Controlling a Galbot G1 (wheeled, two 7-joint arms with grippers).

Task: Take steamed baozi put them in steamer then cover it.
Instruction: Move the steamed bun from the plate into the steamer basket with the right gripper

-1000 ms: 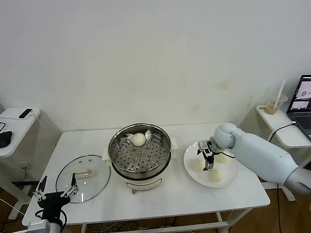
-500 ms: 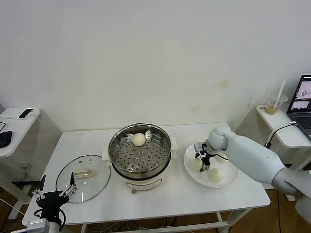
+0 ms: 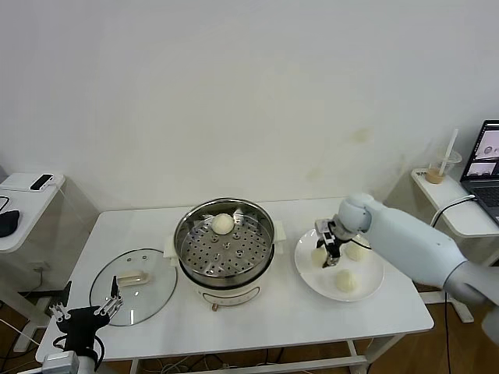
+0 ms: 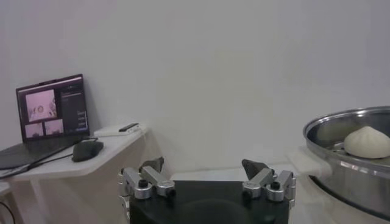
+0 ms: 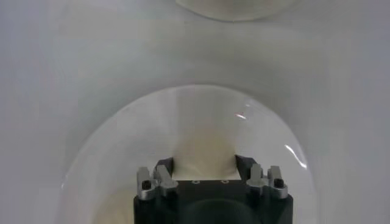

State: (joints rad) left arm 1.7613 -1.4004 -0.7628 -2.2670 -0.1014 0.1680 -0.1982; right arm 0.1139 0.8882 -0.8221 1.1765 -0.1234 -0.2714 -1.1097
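Observation:
The steel steamer (image 3: 224, 243) stands mid-table with one baozi (image 3: 223, 224) on its perforated tray. A white plate (image 3: 373, 290) to its right holds two more baozi (image 3: 358, 251) (image 3: 346, 281). My right gripper (image 3: 328, 249) is over the plate's left part, shut on a third baozi (image 3: 318, 255). In the right wrist view that bun (image 5: 204, 152) fills the gap between the fingers (image 5: 205, 163) over the plate (image 5: 122, 140). The glass cover (image 3: 144, 300) lies flat on the table left of the steamer. My left gripper (image 3: 87, 312) is open and empty by the table's front left corner.
A side table at the right holds a laptop (image 3: 487, 164) and a drink cup (image 3: 441, 167). A small table at the left holds a mouse (image 3: 8, 222) and a phone (image 3: 40, 181). The left wrist view shows the steamer's rim (image 4: 353, 176) and a laptop (image 4: 52, 109).
My right gripper dropped onto the left bun on the plate, then rose slightly with the bun between its fingers. The left arm stayed almost still.

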